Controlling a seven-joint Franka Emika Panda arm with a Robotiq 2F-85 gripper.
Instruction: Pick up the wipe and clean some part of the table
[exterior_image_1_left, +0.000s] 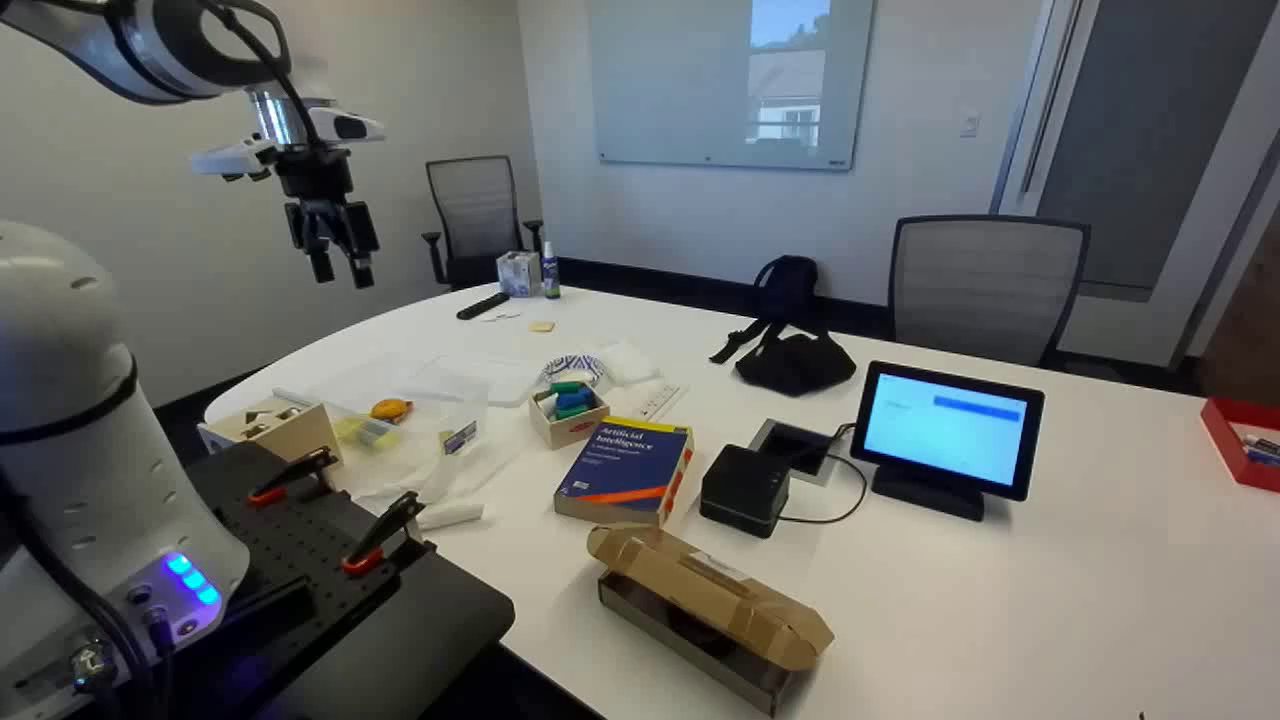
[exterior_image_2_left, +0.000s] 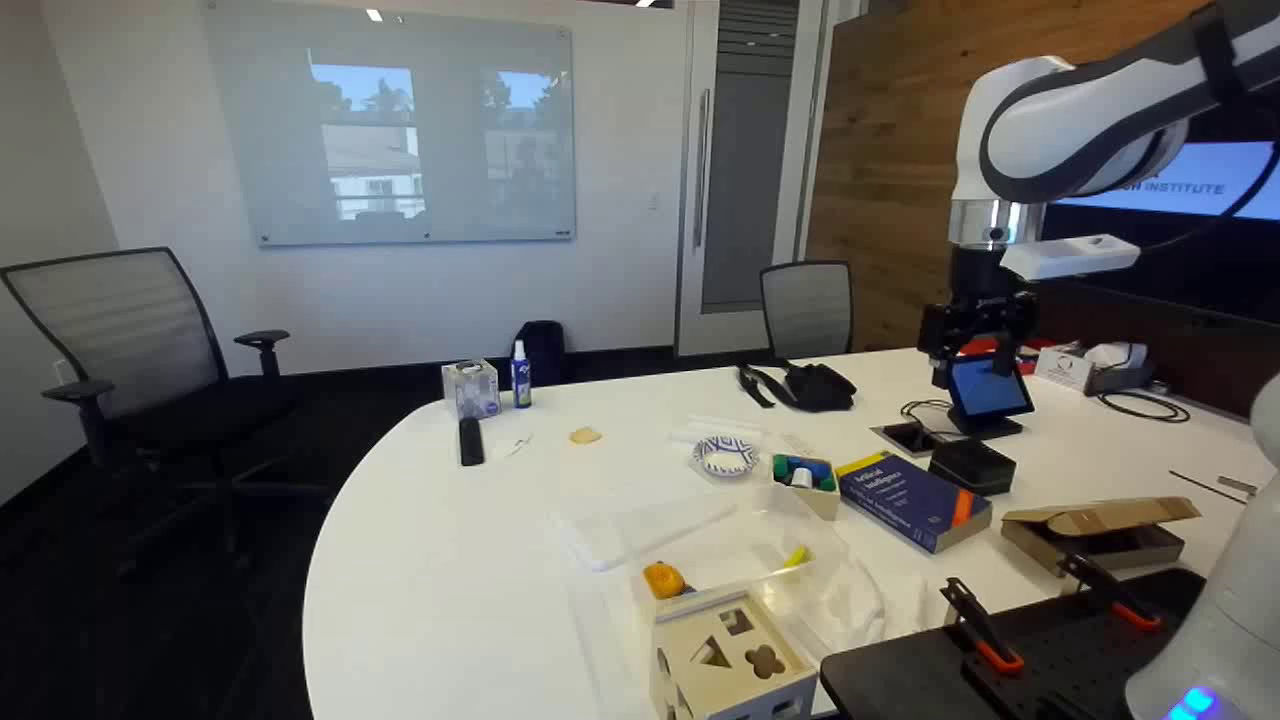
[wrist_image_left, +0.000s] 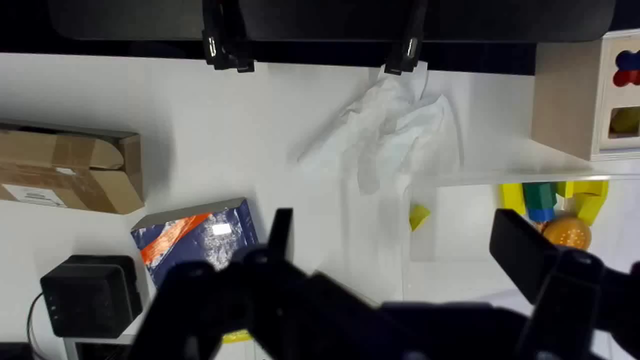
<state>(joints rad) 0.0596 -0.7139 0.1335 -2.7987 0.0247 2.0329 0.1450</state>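
Observation:
The white table (exterior_image_1_left: 1050, 600) also shows in an exterior view (exterior_image_2_left: 430, 560) and in the wrist view (wrist_image_left: 220, 125). A crumpled, thin white sheet that looks like the wipe (wrist_image_left: 400, 125) lies by the table's edge near the black bench top in the wrist view. In an exterior view a white piece (exterior_image_1_left: 448, 514) shows at that edge, beside a clamp. My gripper (exterior_image_1_left: 342, 270) hangs high above the table, pointing down, open and empty. It also shows in an exterior view (exterior_image_2_left: 972, 370). In the wrist view its fingers (wrist_image_left: 392, 220) are wide apart, with nothing between them.
A clear plastic container (wrist_image_left: 500, 178) with toy blocks adjoins the sheet. A wooden shape box (exterior_image_2_left: 735, 660), a blue book (exterior_image_1_left: 625, 465), a cardboard box (exterior_image_1_left: 710, 590), a black device (exterior_image_1_left: 743, 490) and a tablet (exterior_image_1_left: 950, 425) stand around. Clamps (exterior_image_1_left: 385, 535) rise from the bench top.

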